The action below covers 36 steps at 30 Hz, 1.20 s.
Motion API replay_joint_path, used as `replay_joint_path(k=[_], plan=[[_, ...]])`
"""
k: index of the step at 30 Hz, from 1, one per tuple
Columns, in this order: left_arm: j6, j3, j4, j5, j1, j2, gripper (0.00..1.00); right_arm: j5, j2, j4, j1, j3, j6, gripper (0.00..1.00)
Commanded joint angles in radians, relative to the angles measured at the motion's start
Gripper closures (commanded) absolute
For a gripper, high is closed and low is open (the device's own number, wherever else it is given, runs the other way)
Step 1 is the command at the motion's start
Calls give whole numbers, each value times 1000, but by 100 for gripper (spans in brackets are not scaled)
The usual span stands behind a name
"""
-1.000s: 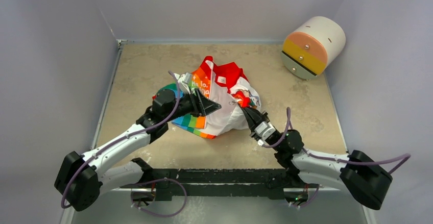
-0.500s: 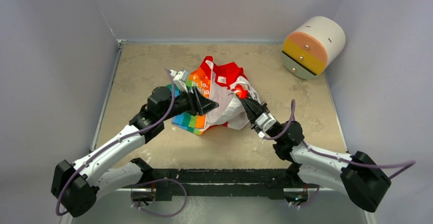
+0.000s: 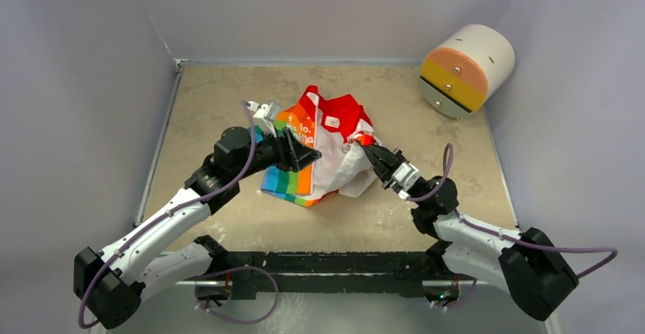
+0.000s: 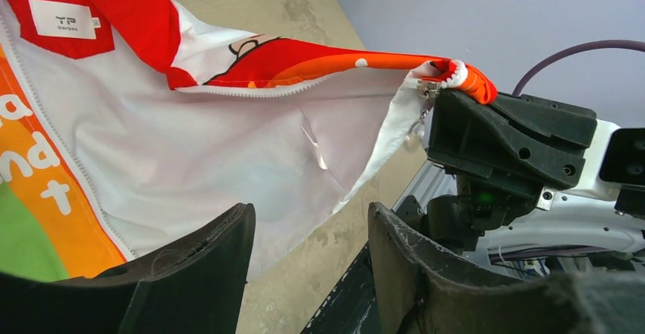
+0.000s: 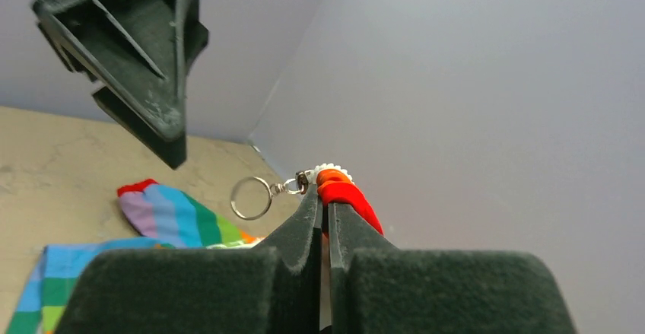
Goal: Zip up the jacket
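Note:
The jacket (image 3: 325, 145) lies crumpled in the middle of the table, red hood at the back, rainbow panel at the front left. My right gripper (image 5: 325, 211) is shut on the jacket's red-orange front edge (image 5: 346, 195), lifted off the table, with the metal ring zipper pull (image 5: 251, 197) hanging just to its left. In the top view the right gripper (image 3: 371, 155) is at the jacket's right side. My left gripper (image 4: 312, 262) is open with nothing between its fingers, hovering over the white lining (image 4: 190, 159); it sits over the jacket's left half (image 3: 306, 156).
A white cylinder with orange and yellow bands (image 3: 465, 69) lies at the back right corner. Grey walls close in the table on three sides. A black rail (image 3: 327, 262) runs along the near edge between the arm bases.
My right gripper has drawn the jacket's front edge up and slightly back, stretching the fabric. The left gripper has shifted a little left and back, still open.

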Motion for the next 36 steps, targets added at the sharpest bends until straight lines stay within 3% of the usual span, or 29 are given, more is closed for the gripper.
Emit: replay_joint_path(k=[1, 4, 13, 25, 28, 33, 36], plan=[[32, 24, 14, -12, -3, -14, 44, -70, 24, 218, -5, -14, 107, 100], [29, 29, 19, -9, -3, -5, 44, -73, 66, 312, -5, -39, 167, 100], [26, 53, 31, 5, -3, -9, 43, -121, 49, 219, -4, -16, 304, 100], [-162, -73, 277, 154, -4, -2, 43, -179, -121, -275, -4, 60, 628, 100], [-159, -92, 264, 156, -5, -15, 43, -141, -179, -473, -5, 90, 705, 100], [-95, -79, 107, 55, -5, -20, 42, -74, -231, -801, -5, 147, 792, 100], [-91, -89, 79, 27, -5, -5, 42, -49, -261, -866, -5, 132, 816, 100]])
